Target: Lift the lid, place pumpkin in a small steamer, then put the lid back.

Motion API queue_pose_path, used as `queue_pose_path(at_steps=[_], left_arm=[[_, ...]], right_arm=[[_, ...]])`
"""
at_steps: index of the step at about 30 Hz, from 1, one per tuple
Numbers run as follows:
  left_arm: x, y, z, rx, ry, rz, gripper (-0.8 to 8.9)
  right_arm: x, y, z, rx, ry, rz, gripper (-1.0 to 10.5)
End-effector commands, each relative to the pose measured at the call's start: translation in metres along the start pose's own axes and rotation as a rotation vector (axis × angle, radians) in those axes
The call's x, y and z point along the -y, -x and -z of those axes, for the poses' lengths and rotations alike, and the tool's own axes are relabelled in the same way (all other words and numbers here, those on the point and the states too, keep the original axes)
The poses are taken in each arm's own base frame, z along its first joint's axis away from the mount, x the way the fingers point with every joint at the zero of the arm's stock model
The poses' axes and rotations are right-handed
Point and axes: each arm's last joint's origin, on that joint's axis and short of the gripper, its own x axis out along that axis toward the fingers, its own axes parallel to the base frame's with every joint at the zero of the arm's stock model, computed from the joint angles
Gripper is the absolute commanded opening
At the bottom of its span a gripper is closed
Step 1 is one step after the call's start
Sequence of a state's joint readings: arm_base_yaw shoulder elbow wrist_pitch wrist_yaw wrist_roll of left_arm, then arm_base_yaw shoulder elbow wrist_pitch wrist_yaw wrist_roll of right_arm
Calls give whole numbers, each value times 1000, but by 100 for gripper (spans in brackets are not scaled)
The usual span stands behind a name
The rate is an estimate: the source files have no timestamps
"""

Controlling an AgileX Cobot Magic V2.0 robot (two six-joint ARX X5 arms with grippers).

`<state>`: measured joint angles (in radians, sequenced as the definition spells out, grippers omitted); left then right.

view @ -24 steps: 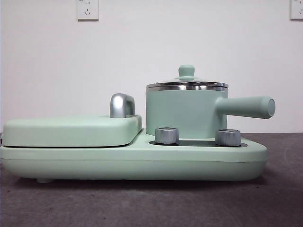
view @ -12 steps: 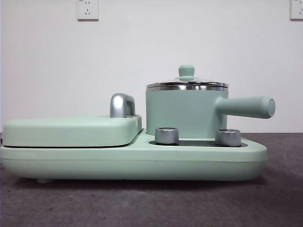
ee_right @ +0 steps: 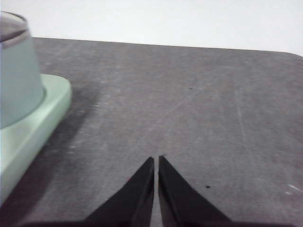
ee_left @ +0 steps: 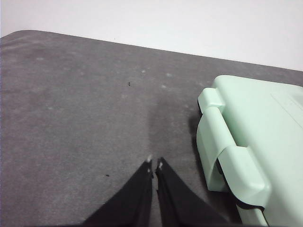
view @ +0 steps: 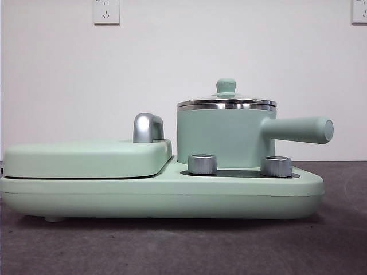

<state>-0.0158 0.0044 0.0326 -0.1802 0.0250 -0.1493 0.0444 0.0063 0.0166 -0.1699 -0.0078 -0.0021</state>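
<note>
Both pincers closed above table; lid [view: 226,101] sits on small steamer [view: 223,137]

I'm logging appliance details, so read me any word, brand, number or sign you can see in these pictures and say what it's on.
No readable text in any view.
The cooker base, small steamer and lid: no lettering visible.
The two steel dials: no markings legible.
The wall sockets: only slot openings, no lettering.
</note>
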Motion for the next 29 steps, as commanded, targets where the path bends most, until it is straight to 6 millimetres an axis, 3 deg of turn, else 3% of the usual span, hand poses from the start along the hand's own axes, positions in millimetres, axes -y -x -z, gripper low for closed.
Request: queue_pose_path(at_steps=[1, 29], left_arm=[[-1, -2, 7, -23, -2, -8, 19], [-1, -2, 7, -23, -2, -8, 19]], right_arm=[[0, 0, 2, -12, 10, -14, 13], [0, 0, 0, 15, 10, -1, 13]])
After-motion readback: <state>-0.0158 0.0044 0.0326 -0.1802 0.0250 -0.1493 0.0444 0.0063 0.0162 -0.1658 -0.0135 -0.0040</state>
